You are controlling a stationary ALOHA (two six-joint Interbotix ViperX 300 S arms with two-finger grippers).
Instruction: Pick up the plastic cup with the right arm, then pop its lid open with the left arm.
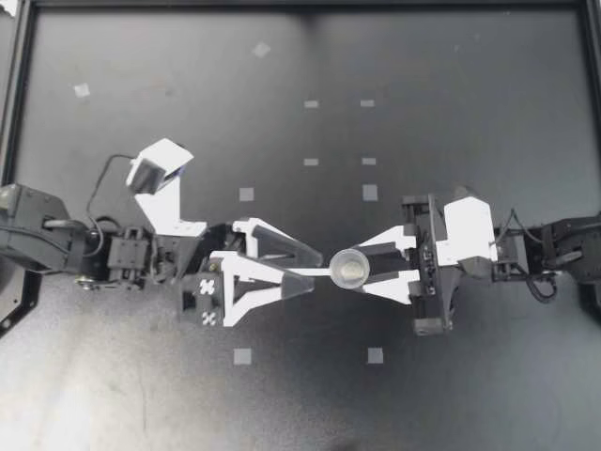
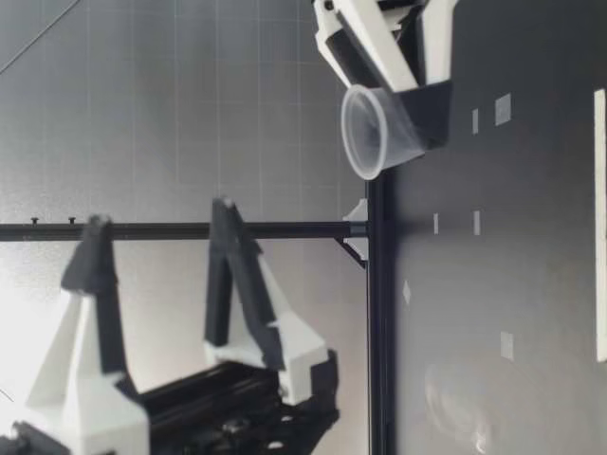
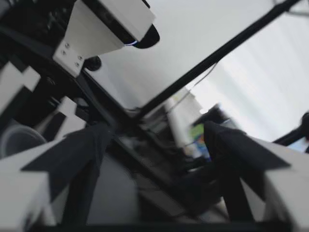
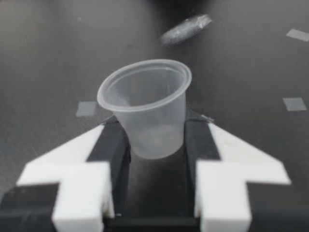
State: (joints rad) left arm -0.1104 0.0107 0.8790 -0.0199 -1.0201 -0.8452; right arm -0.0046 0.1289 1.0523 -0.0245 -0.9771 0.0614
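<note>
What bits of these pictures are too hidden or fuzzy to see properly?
- Left wrist view: the cup is partly cut off by the edge and by a finger of my left gripper; the room beyond is blurred.
- Right wrist view: the grey thing on the table ahead of the cup is too blurred to identify; my right gripper's fingers cover the cup's lower sides.
- Low view: the edge cuts off both grippers behind their fingers.

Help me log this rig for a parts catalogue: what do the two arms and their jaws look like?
Both arms are black motor blocks clad in white plates. The jaws are long tapering white wedges lined with black pads. My left arm carries a white camera housing, a black tile with white cross marks and a looping black cable. My right arm trails curled black cables.
</note>
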